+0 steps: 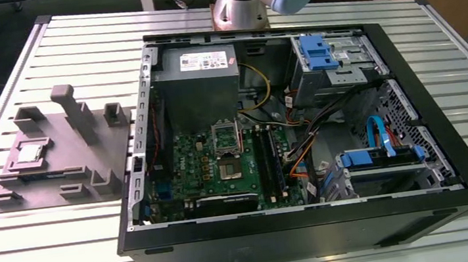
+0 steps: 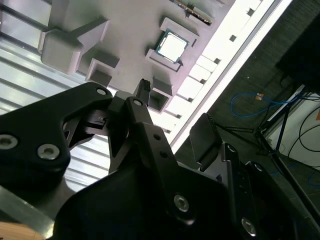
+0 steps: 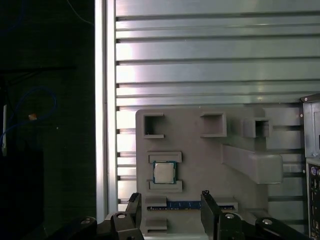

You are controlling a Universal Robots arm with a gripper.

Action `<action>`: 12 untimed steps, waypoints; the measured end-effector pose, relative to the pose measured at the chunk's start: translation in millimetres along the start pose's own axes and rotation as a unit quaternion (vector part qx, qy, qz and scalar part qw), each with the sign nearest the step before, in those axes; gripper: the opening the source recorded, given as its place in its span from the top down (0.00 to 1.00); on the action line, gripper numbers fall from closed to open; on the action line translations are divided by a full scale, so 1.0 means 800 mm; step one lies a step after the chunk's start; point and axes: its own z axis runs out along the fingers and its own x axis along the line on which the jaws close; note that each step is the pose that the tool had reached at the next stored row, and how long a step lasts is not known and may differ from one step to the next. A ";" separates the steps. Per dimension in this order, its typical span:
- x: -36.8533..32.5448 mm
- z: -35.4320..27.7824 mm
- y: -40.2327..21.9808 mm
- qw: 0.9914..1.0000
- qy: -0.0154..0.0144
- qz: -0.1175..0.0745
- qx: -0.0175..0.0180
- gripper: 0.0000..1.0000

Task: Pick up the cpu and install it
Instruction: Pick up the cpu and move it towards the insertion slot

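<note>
The cpu [image 1: 29, 153] is a small silver square chip lying flat in a shallow seat on the grey fixture plate [image 1: 74, 164], at the exterior view's left beside the computer case. In both wrist views the cpu [image 3: 164, 173] [image 2: 171, 45] rests untouched on the plate [image 3: 200, 165] [image 2: 135, 30]. My gripper [image 3: 170, 204] [image 2: 172, 114] hovers well above the plate, open, with nothing between its black fingers [image 3: 207, 202]. The chip lies roughly in line with the gap between them.
An open black computer case [image 1: 450, 166] lies on the slatted metal table [image 1: 45, 258], its motherboard socket [image 1: 225, 150] exposed amid cables and drive bays. Grey upright blocks [image 1: 70, 107] rise from the fixture plate. A blue-edged strip [image 3: 190, 205] lies on the plate near the chip. The table edge [image 3: 102, 100] drops to dark floor.
</note>
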 end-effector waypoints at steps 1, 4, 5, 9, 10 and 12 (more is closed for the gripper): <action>0.0000 0.0002 0.0000 1.000 0.000 0.000 0.000 0.41; 0.0000 0.0013 -0.0001 1.000 0.000 0.000 0.000 0.41; 0.0000 0.0016 -0.0001 1.000 0.000 0.000 0.000 0.41; 0.0000 0.0016 -0.0001 1.000 0.000 0.000 0.000 0.41; 0.0000 0.0017 0.0000 1.000 0.000 0.000 0.000 0.41; 0.0000 0.0017 -0.0001 1.000 0.000 0.000 0.000 0.41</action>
